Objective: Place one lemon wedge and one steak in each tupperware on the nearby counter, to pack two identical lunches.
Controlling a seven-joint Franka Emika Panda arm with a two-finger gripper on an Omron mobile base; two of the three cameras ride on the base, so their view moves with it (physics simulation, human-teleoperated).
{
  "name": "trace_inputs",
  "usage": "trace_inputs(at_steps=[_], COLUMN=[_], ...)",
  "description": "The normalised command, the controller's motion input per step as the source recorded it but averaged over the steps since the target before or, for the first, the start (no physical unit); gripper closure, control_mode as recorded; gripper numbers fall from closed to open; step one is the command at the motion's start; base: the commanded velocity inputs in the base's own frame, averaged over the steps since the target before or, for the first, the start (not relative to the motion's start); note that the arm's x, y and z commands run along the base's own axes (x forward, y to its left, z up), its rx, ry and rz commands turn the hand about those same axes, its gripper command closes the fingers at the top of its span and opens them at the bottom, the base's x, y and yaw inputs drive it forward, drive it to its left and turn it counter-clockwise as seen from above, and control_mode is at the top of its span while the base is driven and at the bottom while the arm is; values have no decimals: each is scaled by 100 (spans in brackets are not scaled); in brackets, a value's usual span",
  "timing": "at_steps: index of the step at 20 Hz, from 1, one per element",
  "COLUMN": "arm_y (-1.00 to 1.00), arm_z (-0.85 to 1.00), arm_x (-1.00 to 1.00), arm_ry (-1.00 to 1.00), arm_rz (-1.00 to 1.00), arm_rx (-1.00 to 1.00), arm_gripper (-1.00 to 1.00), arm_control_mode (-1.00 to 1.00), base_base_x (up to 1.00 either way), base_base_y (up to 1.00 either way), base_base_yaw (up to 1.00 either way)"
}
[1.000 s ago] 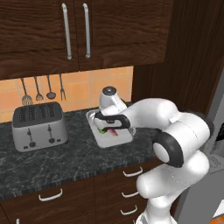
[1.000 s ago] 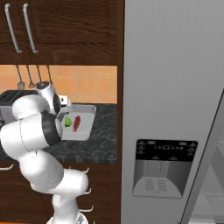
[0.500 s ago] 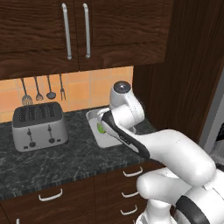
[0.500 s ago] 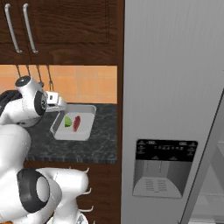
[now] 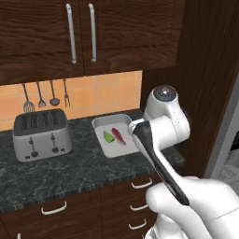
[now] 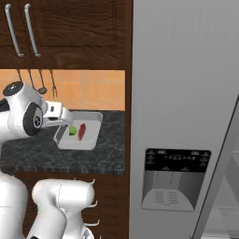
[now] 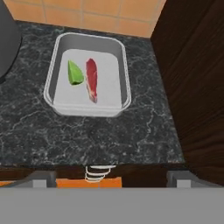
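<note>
A grey tray [image 7: 124,65] sits on the dark desk [image 7: 87,135] with a lemon wedge [image 7: 75,73] and a steak [image 7: 91,79] inside.

The green-yellow lemon wedge and the red steak lie side by side in the middle of the tray, close together, with bare tray floor around them. The tray is near the orange tile wall [image 7: 100,15] and just beside a dark wood wall [image 7: 192,74]. A silver toaster [image 5: 42,134] stands well apart, with open desk between. The end effector is above the desk's front edge; I cannot tell if its fingers are apart or together.
</note>
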Motion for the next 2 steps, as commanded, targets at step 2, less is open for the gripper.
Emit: trace_inputs(at_steps=[2], arm_y=[-44], arm_z=[59], arm_x=[-79], arm_ry=[0], arm_rz=[-7], arm_rx=[-1], arm_gripper=[-100], arm_control_mode=[-100], base_base_x=[0], base_base_y=[0], base_base_yaw=[0])
